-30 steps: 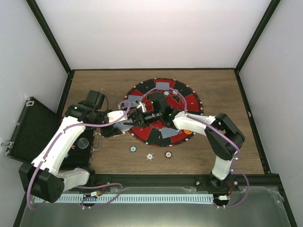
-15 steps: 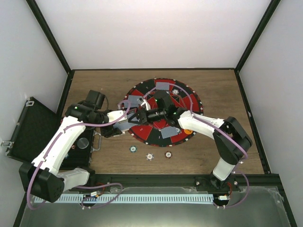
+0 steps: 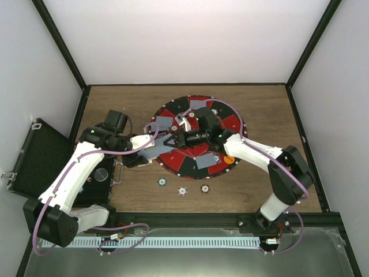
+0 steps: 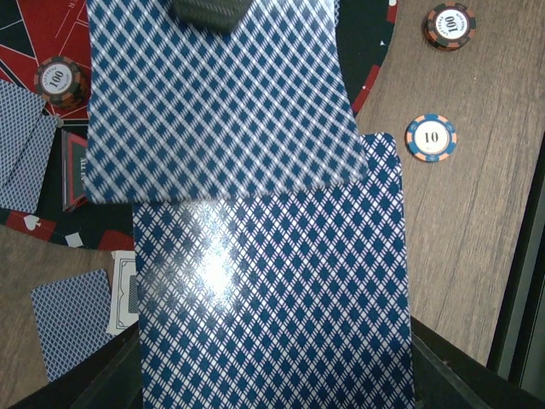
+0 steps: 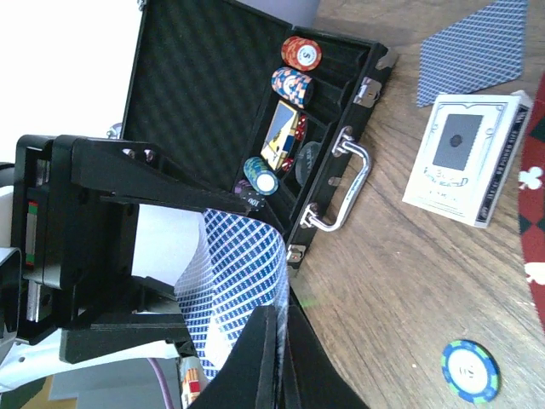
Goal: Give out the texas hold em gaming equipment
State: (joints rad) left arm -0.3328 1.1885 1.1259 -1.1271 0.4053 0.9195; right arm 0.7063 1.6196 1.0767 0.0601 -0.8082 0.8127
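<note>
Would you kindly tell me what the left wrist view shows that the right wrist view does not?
Only the left wrist view shows the chip marked 10 on bare wood and the chip marked 100 on the red-and-black mat. Only the right wrist view shows the open black case with chips inside and the right pincer closed on the top card. Both show the blue-backed cards in the left pincer and the wooden table.

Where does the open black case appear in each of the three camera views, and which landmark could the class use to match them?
Top external: the open black case is at the far left, its lid swung outward.
Left wrist: not in it.
Right wrist: upper left, lid open.
Shared landmark: the red-and-black mat, top left in the left wrist view, at the right edge in the right wrist view.
</note>
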